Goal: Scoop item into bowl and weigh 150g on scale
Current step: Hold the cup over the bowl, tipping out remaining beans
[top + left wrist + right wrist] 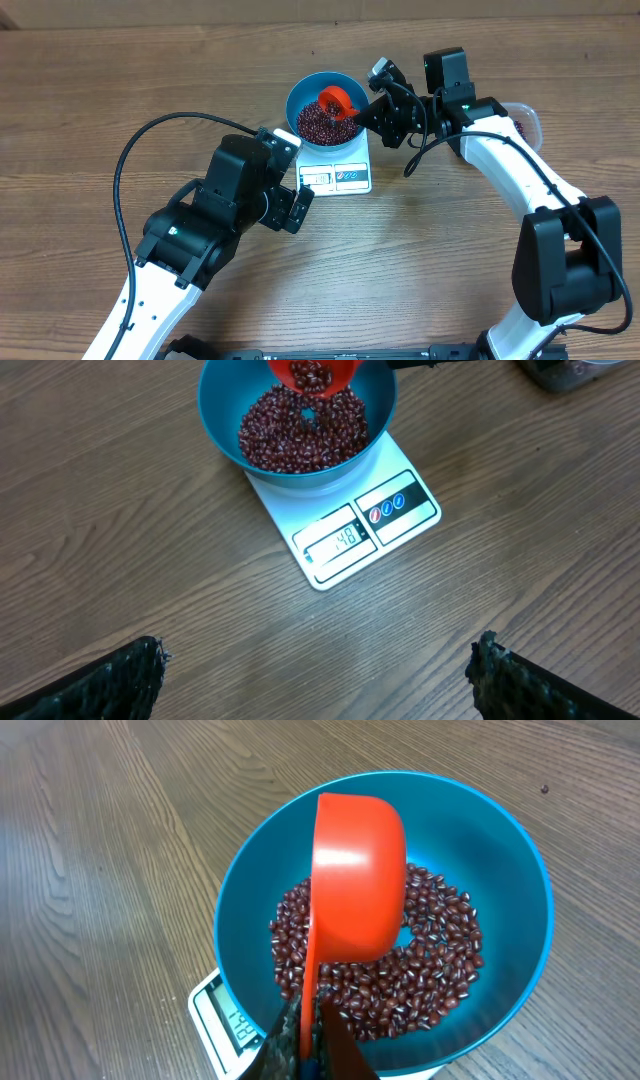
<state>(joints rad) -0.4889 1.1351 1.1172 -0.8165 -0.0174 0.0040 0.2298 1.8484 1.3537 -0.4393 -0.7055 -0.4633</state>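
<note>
A robotics lab: two arms (190,235) at a wooden table (100,80).

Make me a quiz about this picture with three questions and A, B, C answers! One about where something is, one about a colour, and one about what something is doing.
1. Where does the bowl stand?
A. on the scale
B. on the bare wood
C. inside a box

2. What colour is the scoop tipped over the bowl?
A. green
B. orange-red
C. yellow

3. How is the left gripper?
A. wide open, holding nothing
B. shut on a spoon
C. shut on a cup

Answers:
1 A: the left wrist view shows the bowl resting on the scale's white top.
2 B: its rounded back shows orange-red in the right wrist view.
3 A: its two dark fingers stand far apart, with only table between them.
</note>
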